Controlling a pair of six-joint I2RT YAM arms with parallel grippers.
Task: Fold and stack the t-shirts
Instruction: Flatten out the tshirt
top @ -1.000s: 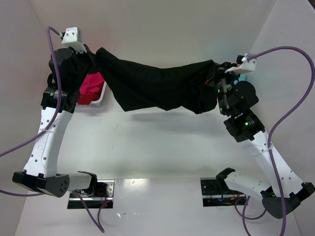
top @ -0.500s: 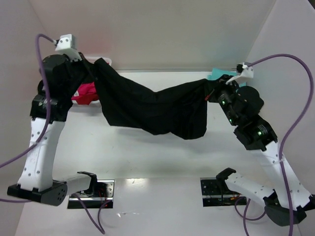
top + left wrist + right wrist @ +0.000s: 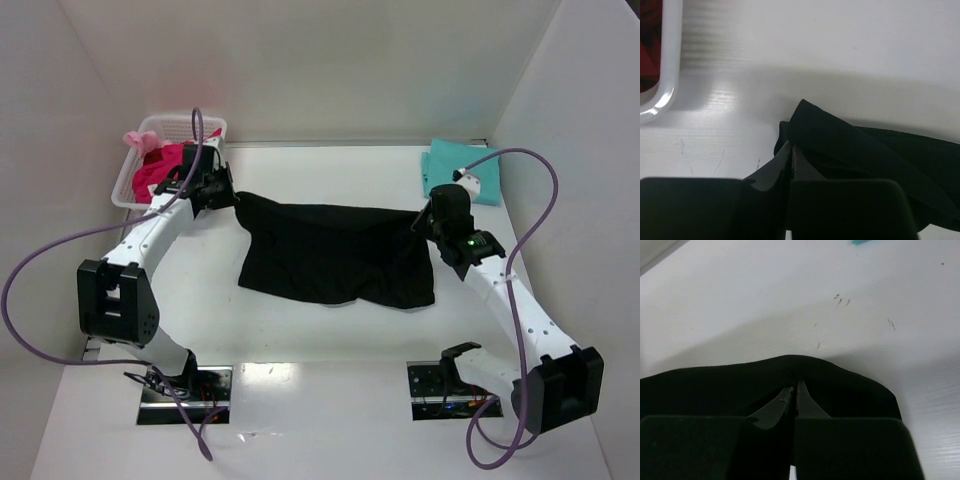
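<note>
top external view: the black shirt (image 3: pixel 335 255) lies spread on the table (image 3: pixel 330 340) between the two arms. the left gripper (image 3: pixel 218 192) is clamped on its far left corner, the right gripper (image 3: pixel 430 222) on its far right corner. the teal shirt (image 3: pixel 462 172) sits folded at the far right; the pink shirt (image 3: pixel 160 172) is in the basket (image 3: pixel 172 119).

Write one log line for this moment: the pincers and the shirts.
left pincer: shut on black t-shirt | right pincer: shut on black t-shirt | black t-shirt: spread on table | teal t-shirt: far right
</note>
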